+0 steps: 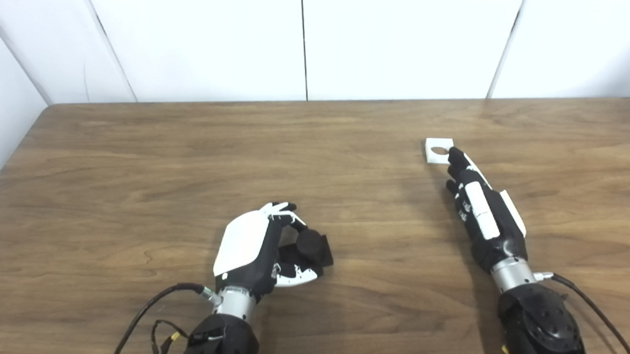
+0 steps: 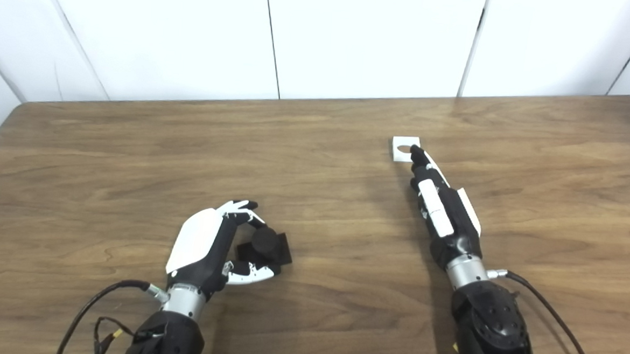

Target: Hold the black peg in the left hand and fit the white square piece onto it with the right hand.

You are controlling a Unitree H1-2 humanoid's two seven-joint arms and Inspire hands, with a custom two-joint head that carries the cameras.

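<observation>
The black peg (image 1: 313,248), a round post on a square base, rests on the table at the lower middle. My left hand (image 1: 260,247) curls around it, fingers over the top and thumb below, touching it. The white square piece (image 1: 437,150), with a round hole, lies flat on the table at the far right of centre. My right hand (image 1: 475,199) stretches out flat towards it, fingers straight, with its fingertips (image 1: 453,154) at the piece's near right corner. It holds nothing.
The wooden table (image 1: 187,154) runs back to white wall panels (image 1: 301,36). Its left edge and rounded far left corner show. Cables trail from both wrists near the bottom edge.
</observation>
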